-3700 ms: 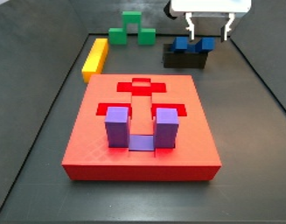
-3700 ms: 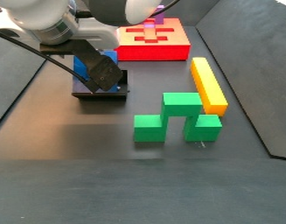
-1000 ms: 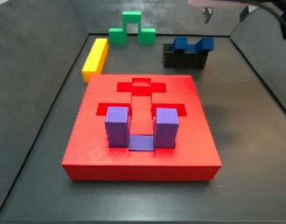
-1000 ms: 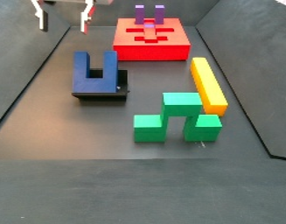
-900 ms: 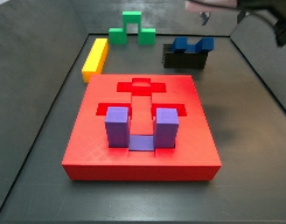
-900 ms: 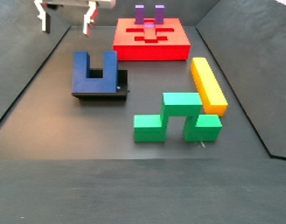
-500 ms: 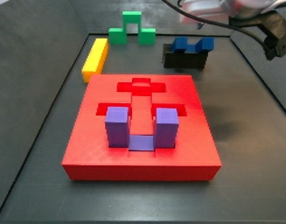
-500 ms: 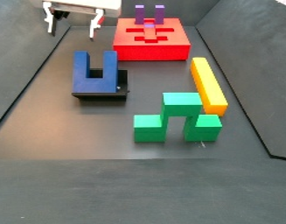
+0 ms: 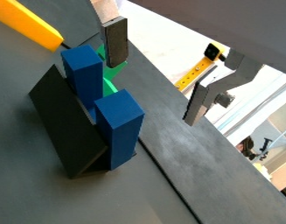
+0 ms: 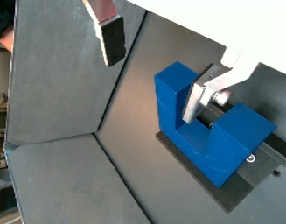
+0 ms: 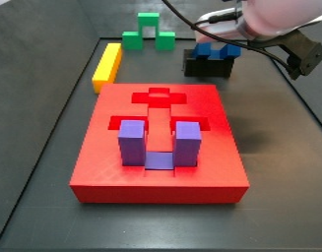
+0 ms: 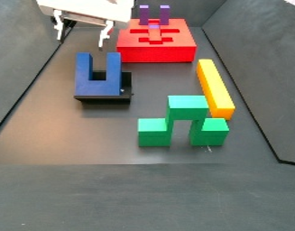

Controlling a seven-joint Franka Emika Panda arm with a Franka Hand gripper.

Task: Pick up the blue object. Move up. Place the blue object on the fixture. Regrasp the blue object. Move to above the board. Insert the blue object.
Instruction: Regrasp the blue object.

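While the gripper (image 12: 81, 29) hangs in the air above the blue object (image 12: 97, 74), its fingers (image 10: 110, 39) are spread wide with nothing between them. Left to right in a side view: blue object resting on the fixture (image 12: 117, 97), prongs pointing toward the board (image 12: 158, 50), then green block (image 12: 182, 122) and yellow bar (image 12: 215, 87). Purple block (image 11: 153, 143) sits upright in the board's recess. In both wrist views, blue object leans against the fixture's wall (image 9: 63, 127), untouched by the gripper.
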